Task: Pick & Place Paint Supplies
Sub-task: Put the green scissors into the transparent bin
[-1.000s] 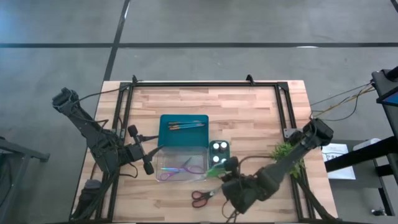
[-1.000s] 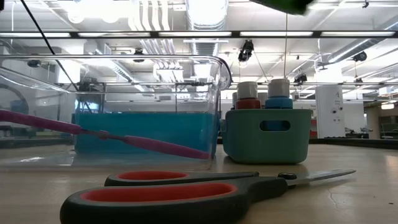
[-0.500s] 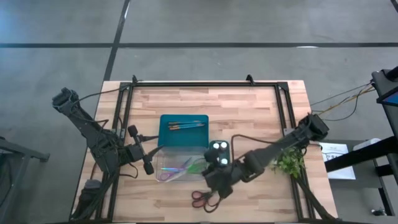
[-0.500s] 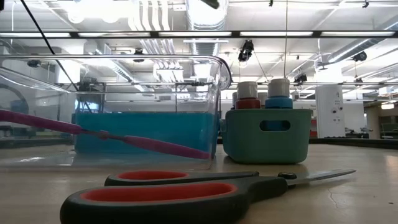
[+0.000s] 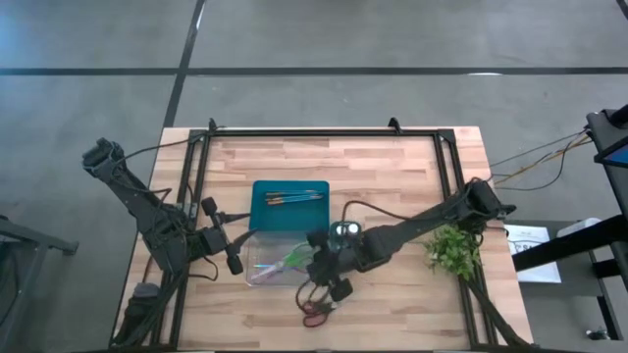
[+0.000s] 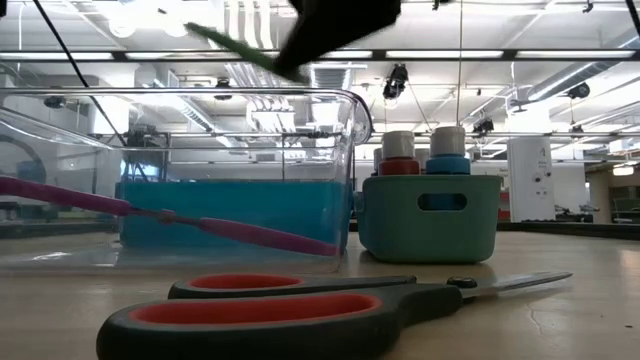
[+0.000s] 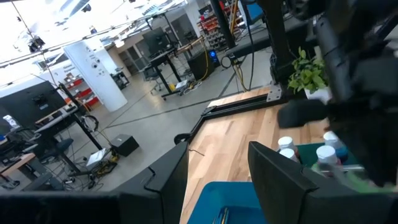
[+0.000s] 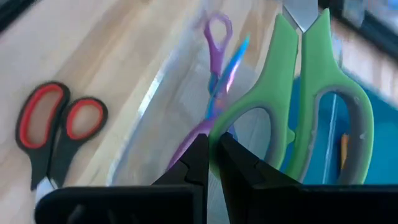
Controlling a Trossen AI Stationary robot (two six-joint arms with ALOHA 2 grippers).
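Green-handled scissors (image 8: 298, 112) hang, seemingly pinched, over clear container (image 5: 285, 263).

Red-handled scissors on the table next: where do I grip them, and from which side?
Grip the red-handled scissors at the narrow neck by the pivot, probably from straight above: they lie flat and closed on the table, handles too wide to pinch.

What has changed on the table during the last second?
The right pincer, shut on green-handled scissors, swung left from beside the paint bottles to over the clear container. The left pincer, red-handled scissors and paint bottles stayed put.
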